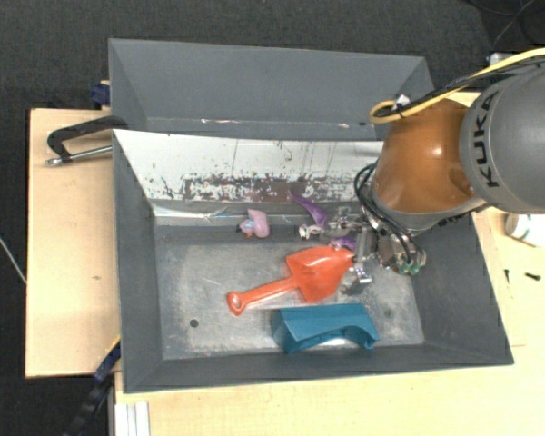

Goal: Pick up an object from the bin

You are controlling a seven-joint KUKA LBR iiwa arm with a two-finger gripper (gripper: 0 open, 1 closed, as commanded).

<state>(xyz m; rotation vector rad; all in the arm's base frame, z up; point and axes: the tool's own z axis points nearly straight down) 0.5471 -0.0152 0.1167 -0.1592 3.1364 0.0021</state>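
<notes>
Orange scoop (pixel 295 284), lying mid-bin (pixel 191 275), bowl just beside the pincer (pixel 359 266) at its 9 o'clock, handle trailing toward 8 o'clock; pincer's spread cannot be told; blue curved piece (pixel 322 327) at 7 o'clock, pink lump (pixel 254 223) at 10, purple strip (pixel 311 209) at 11.

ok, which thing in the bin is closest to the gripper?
The orange scoop: its bowl end lies right beside the gripper. The blue piece lies apart toward the near wall, the pink lump off by the back wall.
</notes>
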